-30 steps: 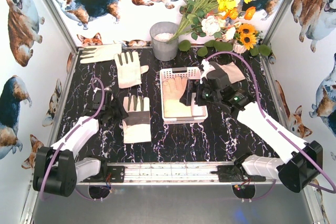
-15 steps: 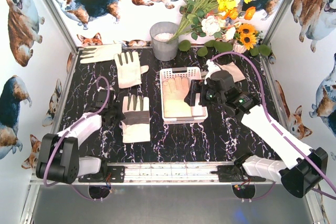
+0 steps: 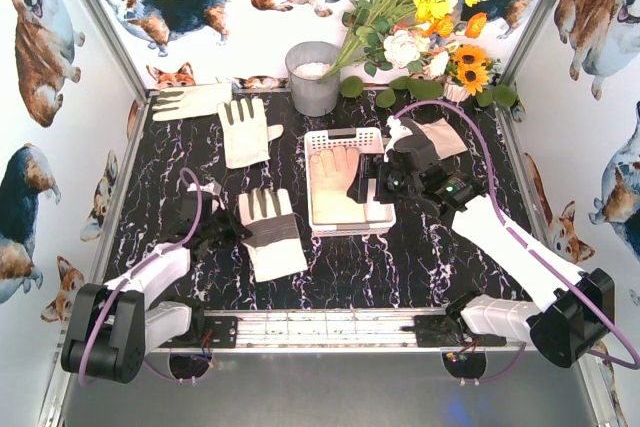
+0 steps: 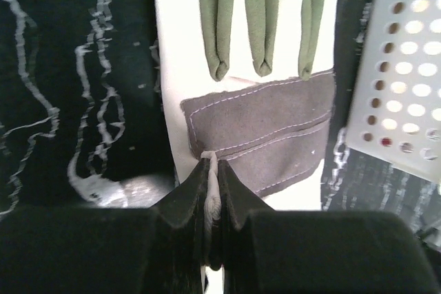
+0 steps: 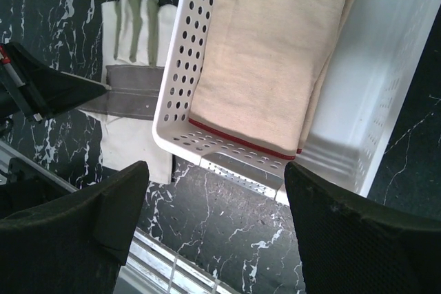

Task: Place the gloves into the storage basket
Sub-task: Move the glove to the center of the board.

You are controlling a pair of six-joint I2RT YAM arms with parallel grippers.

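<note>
A white glove (image 3: pixel 272 232) with a grey palm patch lies tilted on the black marble table, left of the storage basket (image 3: pixel 348 230). My left gripper (image 3: pixel 232 230) is shut on this glove's left edge; the left wrist view shows a fold of fabric pinched between the jaws (image 4: pixel 212 166), with the grey patch (image 4: pixel 265 129) just beyond. A peach glove (image 3: pixel 335 182) lies inside the basket. My right gripper (image 3: pixel 365 179) hovers open over the basket's right side, holding nothing (image 5: pixel 217 222). Two more gloves (image 3: pixel 245 130) (image 3: pixel 192 101) lie at the back left, and another (image 3: pixel 445 135) sits behind the right arm.
A grey round bucket (image 3: pixel 314 77) stands behind the basket, with a flower bouquet (image 3: pixel 420 17) at the back right. Corgi-print walls close in the table on three sides. A metal rail (image 3: pixel 330 329) runs along the near edge.
My left gripper has closed on the grey-patched glove's edge, and the glove has turned and slid a little toward the front right. The right gripper has barely moved.
</note>
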